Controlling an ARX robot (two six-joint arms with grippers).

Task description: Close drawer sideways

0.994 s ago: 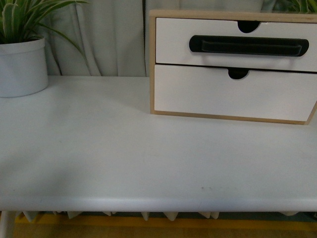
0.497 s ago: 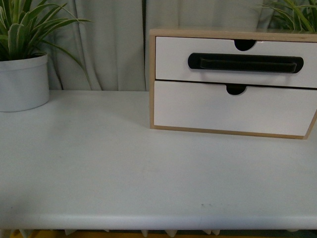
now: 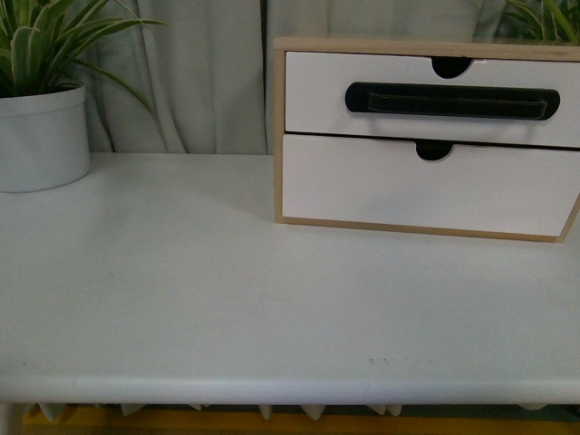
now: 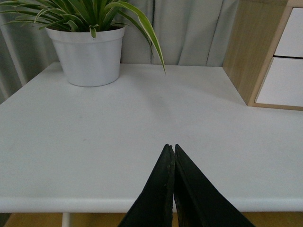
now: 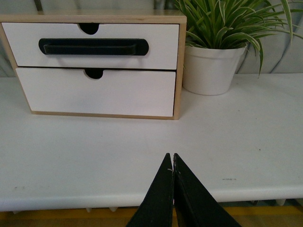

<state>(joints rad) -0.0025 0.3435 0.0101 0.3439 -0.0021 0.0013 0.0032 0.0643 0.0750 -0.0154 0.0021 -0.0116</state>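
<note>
The drawer (image 3: 317, 95) is the upper white front with a long black bar handle (image 3: 450, 100) and a notch in its top edge, set in a light wood cabinet (image 3: 279, 136) at the back right of the table. Its front looks about level with the cabinet frame. The right wrist view shows the same drawer (image 5: 161, 45) and handle (image 5: 93, 47). Neither arm shows in the front view. My left gripper (image 4: 171, 146) is shut and empty above the table's near edge, with the cabinet's side (image 4: 251, 47) far off. My right gripper (image 5: 171, 155) is shut and empty, well short of the cabinet.
A plain white drawer front (image 3: 426, 190) sits below the handled one. A white potted plant (image 3: 41, 136) stands at the back left of the white table (image 3: 181, 290); a second one (image 5: 210, 68) stands just beside the cabinet's right side. Grey curtains hang behind.
The front view has shifted up and down between frames; the cabinet and plant keep their places on the table. No arm enters that view.
</note>
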